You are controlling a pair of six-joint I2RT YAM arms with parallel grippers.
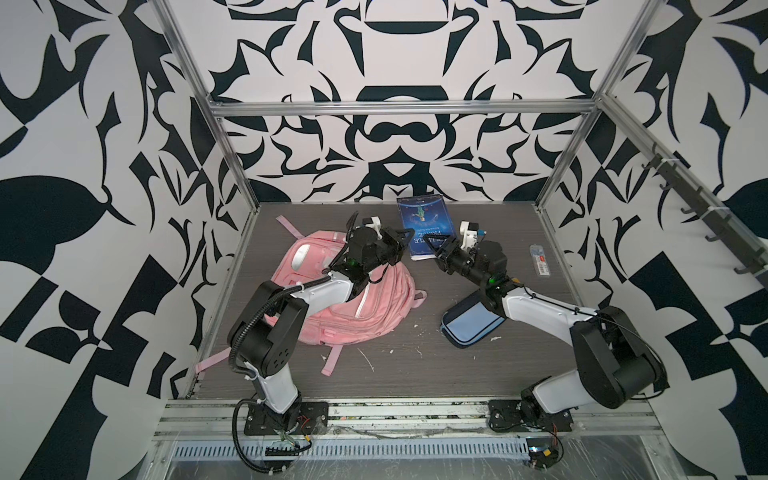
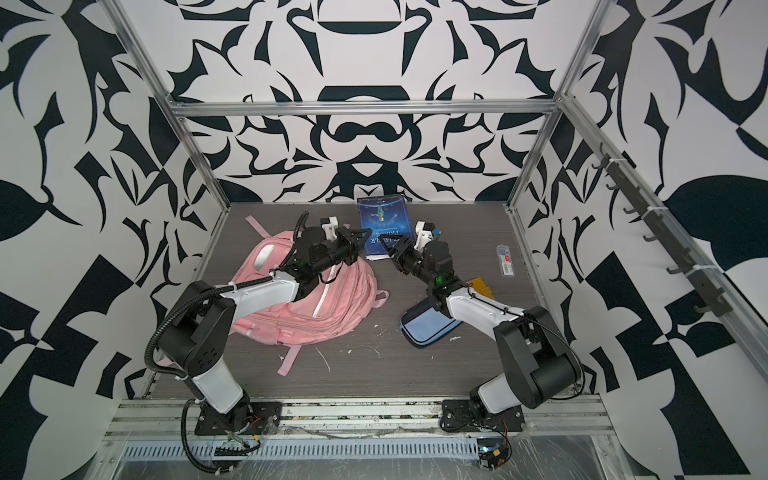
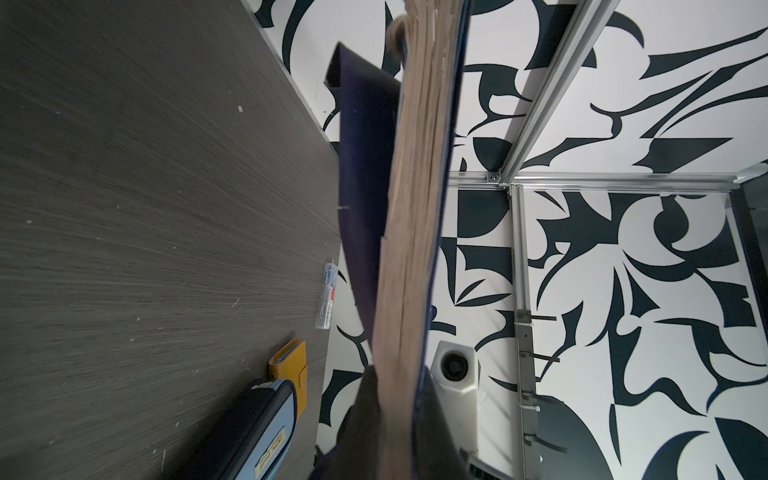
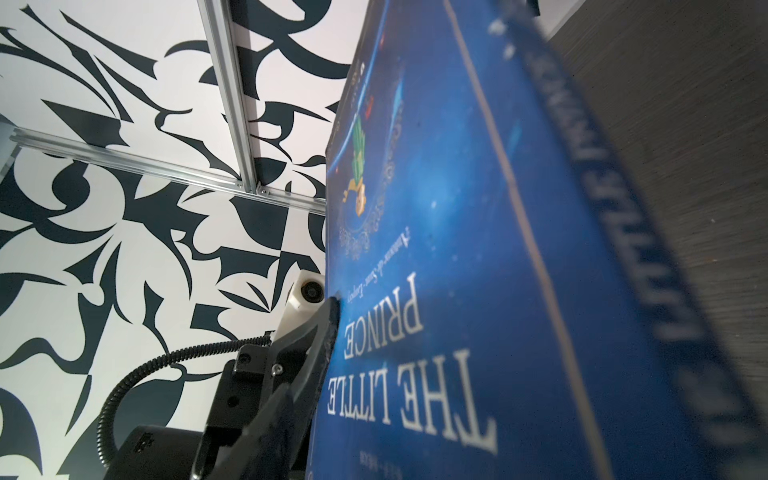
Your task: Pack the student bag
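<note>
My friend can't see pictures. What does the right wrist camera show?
A blue The Little Prince book fills the view up close, title upside down. The left gripper pinches its edge, with a black-and-white patterned wall behind.

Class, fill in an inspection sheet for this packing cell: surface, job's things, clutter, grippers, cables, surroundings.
Surface: grey woodgrain table, with white flecks.
Job's things: pink backpack lies on the table at left, straps spread; blue book at the back, tilted up; blue pencil case at right, partly under the right arm.
Clutter: small clear box near the right edge; yellow case beside the pencil case.
Grippers: left gripper shut on the book's edge; right gripper at the book's near corner, grip unclear.
Cables: black hose along the left arm; thin cable along the right arm; loose wires at the bases.
Surroundings: black-and-white patterned walls, aluminium frame, hook rail on the right.
</note>
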